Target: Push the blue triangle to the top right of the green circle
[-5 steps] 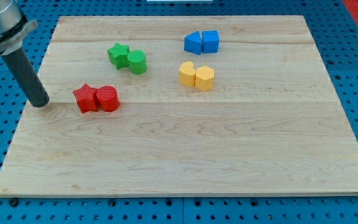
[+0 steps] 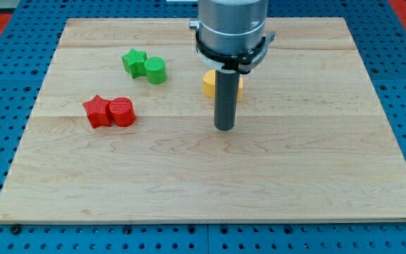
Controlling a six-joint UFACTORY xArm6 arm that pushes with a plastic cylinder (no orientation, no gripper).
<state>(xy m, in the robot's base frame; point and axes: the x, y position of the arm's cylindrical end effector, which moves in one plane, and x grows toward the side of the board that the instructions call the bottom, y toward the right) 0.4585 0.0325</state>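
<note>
My tip [image 2: 223,128] has crossed the board since the earlier frame: it stood at the view's left edge, just left of the red star, and now it stands near the middle, below the yellow blocks. The arm's grey body [image 2: 231,28] has come with it and now covers the spot where the blue blocks showed before. No block seems to have shifted.

The rod ends in a bare tip with no jaws, so it grasps nothing; it touches no block. It rests on the board [image 2: 189,183], just below the yellow blocks [image 2: 208,82], of which only parts show on either side of the rod, so their shapes are hard to read. The rod stands upright, dark and straight.

The blue triangle cannot be seen now; it probably lies behind the arm's body near the view's top, though I cannot tell for sure.

The green circle [image 2: 156,70] sits in the upper left part of the board, touching the green star [image 2: 134,62] on its left. It is well apart from my tip, up and to the view's left.

The red star [image 2: 96,111] and the red round block [image 2: 122,111] lie side by side, touching, lower on the left part of the board. Blue pegboard [image 2: 5,42] surrounds the board.
</note>
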